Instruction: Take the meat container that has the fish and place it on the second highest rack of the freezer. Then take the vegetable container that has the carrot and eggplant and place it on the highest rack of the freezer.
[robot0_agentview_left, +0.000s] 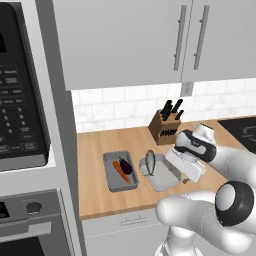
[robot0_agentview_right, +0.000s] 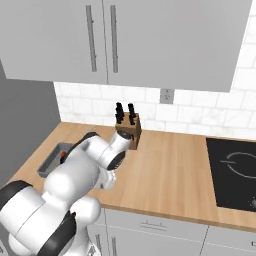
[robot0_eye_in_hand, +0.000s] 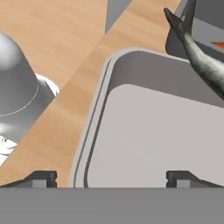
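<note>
The meat container (robot0_agentview_left: 162, 177) is a pale shallow tray on the wooden counter. The silvery fish (robot0_agentview_left: 150, 162) leans up at its left end. In the hand view the fish (robot0_eye_in_hand: 202, 61) crosses the tray's far corner and the tray rim (robot0_eye_in_hand: 94, 127) runs up between my fingertips. My gripper (robot0_eye_in_hand: 113, 179) is open, low over the tray's near edge, with one tip on each side of that rim. From the left base view the gripper (robot0_agentview_left: 174, 170) hangs over the tray's right side. The grey vegetable container (robot0_agentview_left: 120, 172) with carrot (robot0_agentview_left: 121, 171) and eggplant (robot0_agentview_left: 126, 166) sits just left. The freezer is out of view.
A knife block (robot0_agentview_left: 167, 127) stands against the tiled wall behind the trays. A black cooktop (robot0_agentview_right: 235, 167) lies to the right. A microwave (robot0_agentview_left: 20, 100) and an oven (robot0_agentview_left: 30, 225) fill the tall unit left of the counter. Wall cabinets (robot0_agentview_left: 150, 40) hang overhead.
</note>
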